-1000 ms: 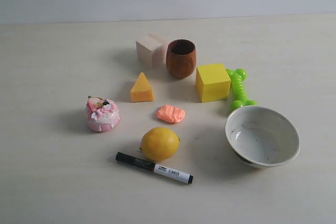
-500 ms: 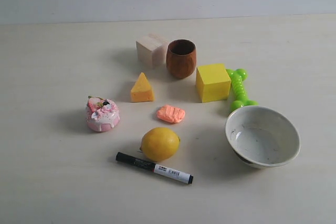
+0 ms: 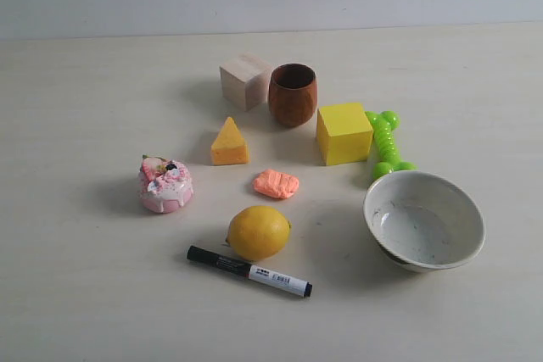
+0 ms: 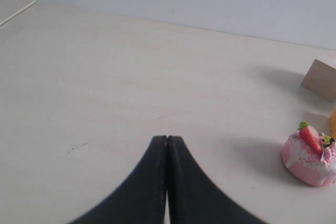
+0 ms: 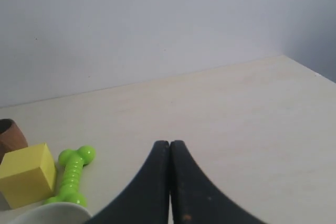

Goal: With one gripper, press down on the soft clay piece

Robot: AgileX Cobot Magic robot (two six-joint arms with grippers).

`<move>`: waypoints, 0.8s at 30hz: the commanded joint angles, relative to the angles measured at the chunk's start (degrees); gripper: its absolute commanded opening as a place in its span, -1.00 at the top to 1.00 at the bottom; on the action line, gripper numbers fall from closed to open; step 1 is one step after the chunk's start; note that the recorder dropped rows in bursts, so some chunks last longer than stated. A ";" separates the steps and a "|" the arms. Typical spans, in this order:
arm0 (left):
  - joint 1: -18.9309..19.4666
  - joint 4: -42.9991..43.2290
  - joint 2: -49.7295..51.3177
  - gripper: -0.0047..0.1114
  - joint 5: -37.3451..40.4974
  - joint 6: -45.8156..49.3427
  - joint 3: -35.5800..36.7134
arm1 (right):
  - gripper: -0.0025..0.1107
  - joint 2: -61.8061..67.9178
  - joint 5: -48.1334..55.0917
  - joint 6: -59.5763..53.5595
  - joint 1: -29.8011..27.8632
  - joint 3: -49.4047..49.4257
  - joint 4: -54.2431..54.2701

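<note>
The soft clay piece, a small salmon-orange lump with a ridged top, lies on the table in the exterior view, between the lemon and the orange-yellow wedge. Neither arm shows in the exterior view. My left gripper is shut, fingertips together, with nothing between them, over bare table; the pink cake toy is off to its side. My right gripper is shut too, holding nothing. The clay is out of both wrist views.
Around the clay stand a pink frosted cake toy, a wooden cube, a brown cup, a yellow cube, a green dumbbell toy, a white bowl and a black-and-white marker.
</note>
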 commanded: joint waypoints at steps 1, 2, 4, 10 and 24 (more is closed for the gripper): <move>-0.31 -0.12 -0.34 0.92 -0.60 -0.03 -0.21 | 0.96 -0.94 2.23 -0.55 0.14 1.65 0.14; -0.31 -0.12 -0.34 0.92 -0.60 -0.03 -0.21 | 0.96 -0.94 2.36 -0.55 0.14 1.88 0.14; -0.31 -0.12 -0.34 0.92 -0.60 -0.03 -0.21 | 0.96 -0.94 2.14 -0.55 0.14 1.88 0.14; -0.31 -0.12 -0.34 0.92 -0.60 -0.03 -0.21 | 0.96 -0.94 2.01 -2.36 0.14 1.88 0.14; -0.31 -0.12 -0.34 0.92 -0.60 -0.03 -0.21 | 0.96 -0.94 4.35 -3.52 0.14 1.88 0.14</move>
